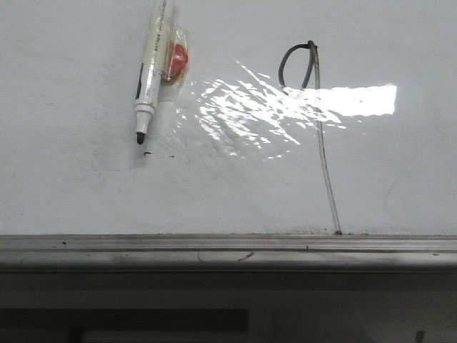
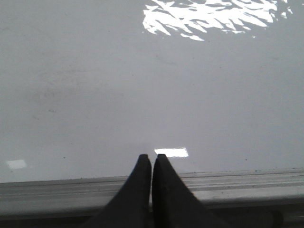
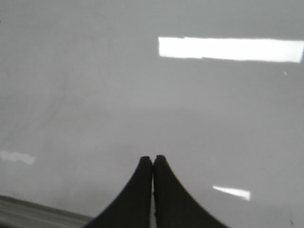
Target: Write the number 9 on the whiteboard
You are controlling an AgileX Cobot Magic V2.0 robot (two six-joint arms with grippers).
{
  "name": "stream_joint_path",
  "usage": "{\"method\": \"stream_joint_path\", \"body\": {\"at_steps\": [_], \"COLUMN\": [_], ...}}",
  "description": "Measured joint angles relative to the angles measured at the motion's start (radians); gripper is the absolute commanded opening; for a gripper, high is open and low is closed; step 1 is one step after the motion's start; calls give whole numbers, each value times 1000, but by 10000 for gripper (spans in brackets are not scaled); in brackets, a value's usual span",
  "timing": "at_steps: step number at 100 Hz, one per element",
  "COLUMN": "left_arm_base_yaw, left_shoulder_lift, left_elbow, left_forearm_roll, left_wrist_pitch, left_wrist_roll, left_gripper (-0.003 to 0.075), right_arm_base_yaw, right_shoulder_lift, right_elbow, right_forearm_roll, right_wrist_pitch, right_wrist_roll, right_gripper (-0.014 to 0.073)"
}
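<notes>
The whiteboard (image 1: 86, 193) fills the front view, glossy white with glare patches. The number 9 (image 1: 321, 136) is drawn on it in thin dark-grey line: a small oval loop at the top and a long tail that runs down to the lower rail. A white marker (image 1: 148, 86) with a black tip lies on the board at the upper left, uncapped, tip toward the rail. No gripper shows in the front view. My left gripper (image 2: 151, 157) is shut and empty over the board's lower edge. My right gripper (image 3: 153, 158) is shut and empty over bare board.
A red object in clear wrap (image 1: 175, 61) lies against the marker. A grey metal rail (image 1: 228, 250) runs along the board's lower edge and shows in the left wrist view (image 2: 247, 183). Tiny dark dashes (image 1: 148, 152) sit below the marker tip.
</notes>
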State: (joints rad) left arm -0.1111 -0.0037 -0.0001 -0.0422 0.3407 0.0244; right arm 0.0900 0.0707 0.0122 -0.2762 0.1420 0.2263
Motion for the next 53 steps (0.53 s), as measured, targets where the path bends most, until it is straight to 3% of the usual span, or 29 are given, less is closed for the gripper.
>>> {"method": "stream_joint_path", "body": {"at_steps": [13, 53], "left_arm_base_yaw": [0, 0], "left_shoulder_lift": [0, 0], "left_elbow": [0, 0], "left_forearm_roll": [0, -2], "left_wrist_pitch": [0, 2], "left_wrist_roll": [0, 0], "left_gripper": [-20, -20], "right_arm_base_yaw": [0, 0], "right_shoulder_lift": [-74, -76], "right_elbow": [0, 0], "right_forearm_roll": [5, 5], "right_wrist_pitch": [188, 191], "right_wrist_roll": [0, 0], "right_gripper": [-50, -50]}}
